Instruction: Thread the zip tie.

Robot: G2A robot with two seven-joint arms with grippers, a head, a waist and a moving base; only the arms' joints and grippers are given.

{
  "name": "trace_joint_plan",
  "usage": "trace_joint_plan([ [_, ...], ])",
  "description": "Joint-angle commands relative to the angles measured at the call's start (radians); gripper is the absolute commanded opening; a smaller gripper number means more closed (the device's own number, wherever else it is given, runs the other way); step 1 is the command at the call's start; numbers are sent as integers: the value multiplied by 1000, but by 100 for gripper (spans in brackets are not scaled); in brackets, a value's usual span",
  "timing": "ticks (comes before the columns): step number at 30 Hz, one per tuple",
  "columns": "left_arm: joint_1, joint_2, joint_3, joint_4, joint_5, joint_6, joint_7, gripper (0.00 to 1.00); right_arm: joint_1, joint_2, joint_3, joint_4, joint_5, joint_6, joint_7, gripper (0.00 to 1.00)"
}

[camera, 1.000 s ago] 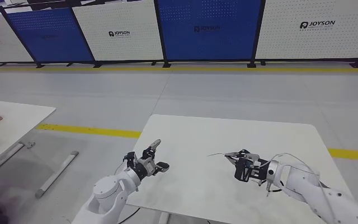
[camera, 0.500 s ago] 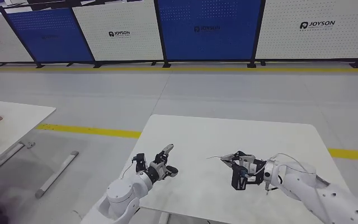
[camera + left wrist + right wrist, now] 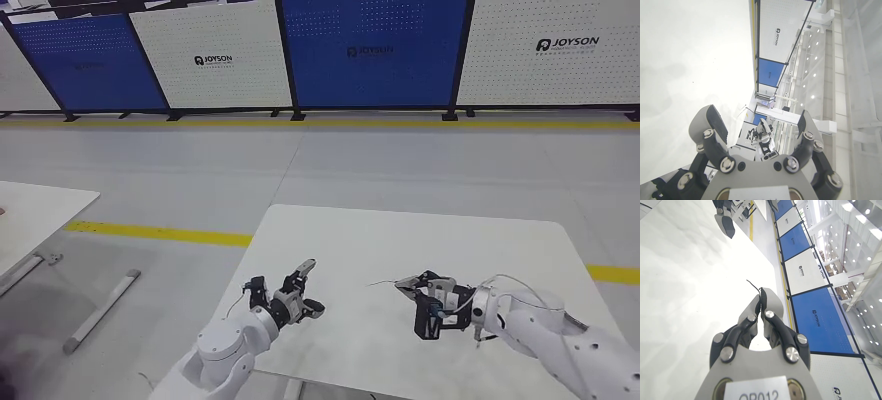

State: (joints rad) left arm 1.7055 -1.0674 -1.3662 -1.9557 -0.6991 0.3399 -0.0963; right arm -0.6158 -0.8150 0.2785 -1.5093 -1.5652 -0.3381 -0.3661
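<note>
A thin black zip tie [image 3: 383, 282] is pinched in my right gripper [image 3: 404, 285], which is raised well above the white table [image 3: 400, 230] at its near right. In the right wrist view the right gripper [image 3: 760, 298] is shut on the zip tie [image 3: 753, 286], whose curved tail pokes out past the fingertips. My left gripper [image 3: 312, 287] stands open and holds nothing at the table's near left, facing the right one across a gap. In the left wrist view the left gripper [image 3: 761, 121] has its pads wide apart, with the zip tie [image 3: 742, 112] far ahead.
The white table's far half is bare. Its left edge runs close to the left gripper, with grey floor and a yellow line [image 3: 160, 233] beyond. A second white table [image 3: 40, 210] stands at far left. Blue and white panels [image 3: 375, 50] line the back.
My left gripper has moved right, toward the right gripper, and stays open. The right gripper has shifted slightly left with the zip tie still in it.
</note>
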Motion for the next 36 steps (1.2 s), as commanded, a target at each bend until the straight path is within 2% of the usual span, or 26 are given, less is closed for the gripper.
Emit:
trace_joint_plan([
  [1,-9,1,32,-3,5,0,5,100,11,-10,-7,-10,-5,-2,17,0],
  [4,-33,7,84,-4,-18,0,-6,100,48,-37,-45,3,-5,-2,52,0],
  [7,-58,13,121,-13,-33,0,35,100,80,-65,-84,31,-3,-2,56,0],
  [10,-94,19,168,-16,-68,0,88,100,103,-94,-108,70,7,-2,42,0],
  [13,-149,21,222,8,-120,0,188,100,97,-119,-108,119,6,-2,-28,0],
  [14,-180,21,251,24,-134,0,234,100,97,-119,-108,119,6,-2,-28,0],
  [15,-195,20,265,33,-138,0,254,100,97,-119,-108,119,6,-2,-28,0],
  [24,-194,20,266,33,-139,-1,252,100,97,-119,-108,119,6,-2,-28,0],
  [25,-192,19,269,35,-149,0,249,100,97,-119,-108,119,6,-2,-28,0],
  [27,-194,13,274,38,-203,0,285,100,97,-119,-108,119,6,-2,-28,0],
  [28,-210,7,280,38,-255,0,324,100,97,-119,-108,119,6,-2,-28,0],
  [29,-226,4,291,39,-270,0,344,100,97,-119,-108,119,6,-2,-28,0],
  [33,-296,-5,363,76,-366,0,389,100,97,-119,-108,119,6,-2,-28,0],
  [36,-302,-5,367,81,-373,0,393,100,97,-119,-108,119,6,-2,-28,0],
])
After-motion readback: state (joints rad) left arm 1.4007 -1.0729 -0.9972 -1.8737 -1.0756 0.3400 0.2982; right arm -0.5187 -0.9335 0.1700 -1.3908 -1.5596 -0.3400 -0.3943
